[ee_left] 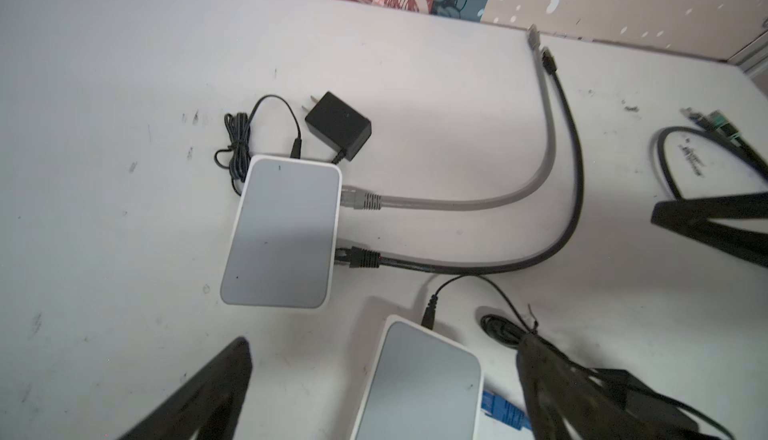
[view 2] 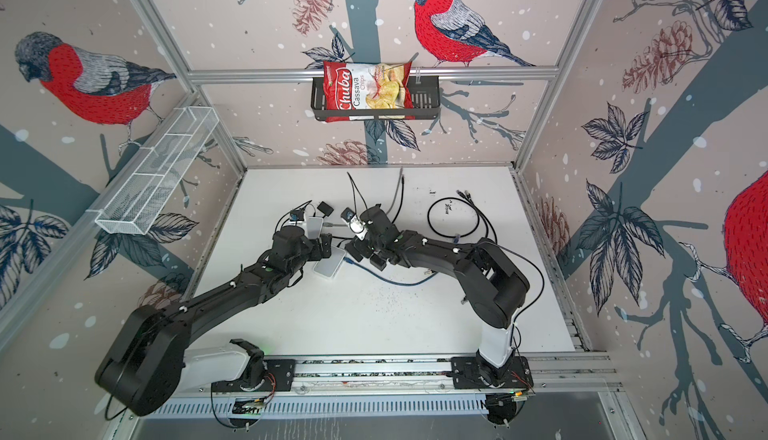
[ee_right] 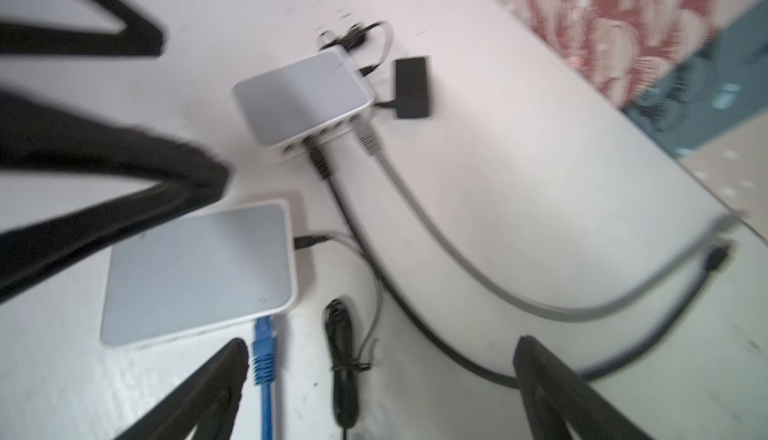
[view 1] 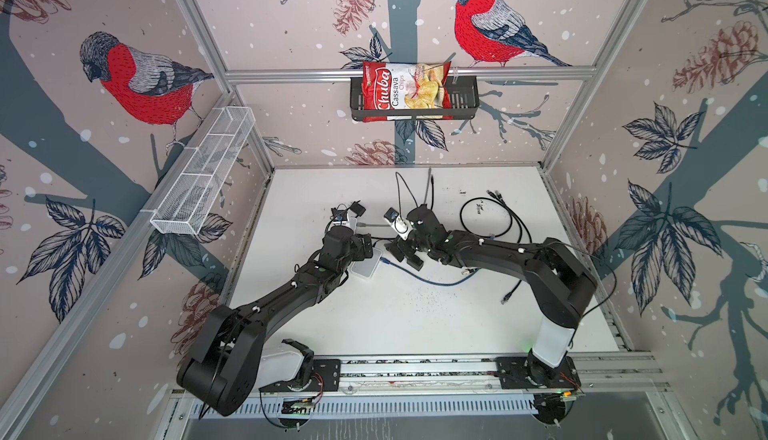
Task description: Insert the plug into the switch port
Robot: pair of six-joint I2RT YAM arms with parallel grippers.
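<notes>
sitting against the near switch (ee_right: 195, 271) edge, blue plug (ee_right: 264, 346), right tool (ee_right: 382, 342) spread wide beside it, left tool (ee_left: 384, 340) spread astride the switch

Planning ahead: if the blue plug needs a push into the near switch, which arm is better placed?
Right, likely: the right gripper, open, has the blue plug beside one finger. The left gripper straddles the near switch, not the plug.

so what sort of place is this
Probably a robot test cell: an aluminium frame holding bird-print wall panels, a left arm and right arm bolted to a base rail, and a cabled network switch on a white table.
</notes>
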